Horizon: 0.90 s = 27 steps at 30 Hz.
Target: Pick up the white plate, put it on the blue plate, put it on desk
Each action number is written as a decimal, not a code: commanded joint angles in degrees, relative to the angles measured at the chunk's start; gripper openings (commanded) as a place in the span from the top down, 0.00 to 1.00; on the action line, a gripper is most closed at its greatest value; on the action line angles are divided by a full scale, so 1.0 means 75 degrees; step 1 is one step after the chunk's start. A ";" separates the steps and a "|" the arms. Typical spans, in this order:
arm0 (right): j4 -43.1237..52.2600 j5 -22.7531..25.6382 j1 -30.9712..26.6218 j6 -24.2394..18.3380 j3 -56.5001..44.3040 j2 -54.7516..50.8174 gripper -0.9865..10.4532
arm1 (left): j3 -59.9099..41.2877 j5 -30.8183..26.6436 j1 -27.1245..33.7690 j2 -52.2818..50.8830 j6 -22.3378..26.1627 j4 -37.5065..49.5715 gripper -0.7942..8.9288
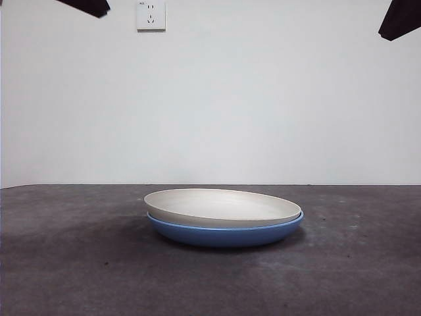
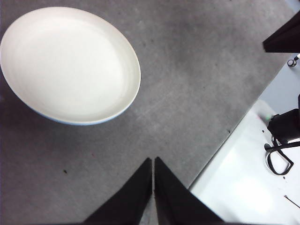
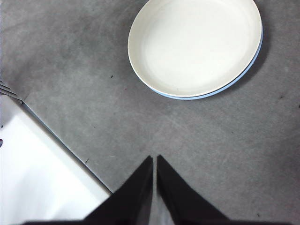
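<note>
- Right now the white plate (image 1: 222, 207) sits nested in the blue plate (image 1: 223, 234), the pair resting on the desk (image 1: 72, 263) well in from its edges; the front view shows the white one slightly tilted, one side of its rim riding higher than the other.
- The left gripper (image 2: 153, 161) hangs above bare desk, well apart from the plates, with its jaws pressed together and nothing between them; the right gripper (image 3: 154, 159) is the same, shut and empty, with the stack well away from its tips.
- The main risk, as I judge it, is in lifting the white plate back out: both rims are low and sloping and lie close together, so a jaw aimed a little low could catch the blue rim too and drag or raise both plates.
- A smooth, shallow rim pinched at one spot could slip or swing, and the plate might drop onto the blue one or the desk.
- Both grippers would have to open first; coming down shut would only push the stack.
- No brand or label shows on either plate; the wall socket (image 1: 150, 14) carries tiny marks too small to read.
</note>
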 commanded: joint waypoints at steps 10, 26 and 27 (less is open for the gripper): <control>0.0079 -0.0015 0.0058 -0.0087 0.0154 0.0050 0.91 | -0.0743 -0.0487 0.2451 -0.2326 0.1515 0.3582 0.91; 0.0076 -0.0015 0.0058 -0.0087 0.0154 0.0050 0.91 | -0.4494 -0.2124 0.4674 -0.5963 0.1486 0.5633 0.91; 0.0079 -0.0015 0.0058 -0.0087 0.0154 0.0050 0.91 | -0.4768 -0.2124 0.4680 -0.6123 0.1480 0.5630 0.91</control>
